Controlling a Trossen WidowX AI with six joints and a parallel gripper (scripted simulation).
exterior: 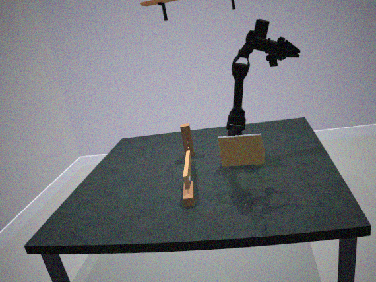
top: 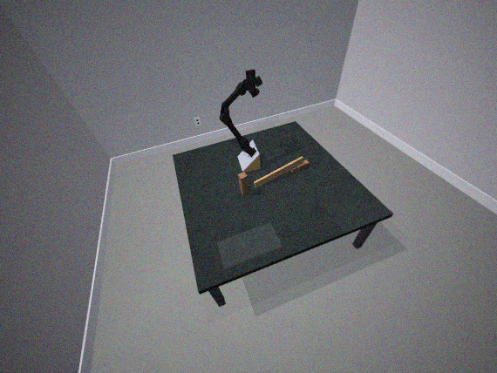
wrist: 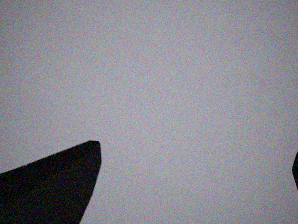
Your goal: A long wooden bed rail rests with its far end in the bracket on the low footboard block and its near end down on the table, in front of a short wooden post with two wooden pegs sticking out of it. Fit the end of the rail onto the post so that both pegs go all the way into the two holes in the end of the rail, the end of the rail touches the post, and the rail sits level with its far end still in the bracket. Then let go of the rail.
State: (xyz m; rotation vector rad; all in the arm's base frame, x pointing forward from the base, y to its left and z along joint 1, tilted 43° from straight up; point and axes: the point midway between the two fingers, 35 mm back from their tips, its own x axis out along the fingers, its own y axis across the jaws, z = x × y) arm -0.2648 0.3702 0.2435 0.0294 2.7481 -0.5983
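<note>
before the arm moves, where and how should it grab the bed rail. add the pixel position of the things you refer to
Probably best by its two long upright sides, close to the near end, from above: the rail (top: 278, 172) (exterior: 187, 165) is a narrow board standing on edge, with a gap left before the post (top: 243, 184) (exterior: 187, 140).

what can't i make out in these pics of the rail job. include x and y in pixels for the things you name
- Holes in the rail's (top: 279, 171) (exterior: 187, 164) near end: exterior, hidden behind the rail; top, too small.
- Far end's seating in the bracket: exterior, too small and grainy.
- Right jaw: wrist, mostly cut off by the edge.
- Arm's foot: exterior, hidden behind the wedge-shaped box (exterior: 242, 151).
</note>
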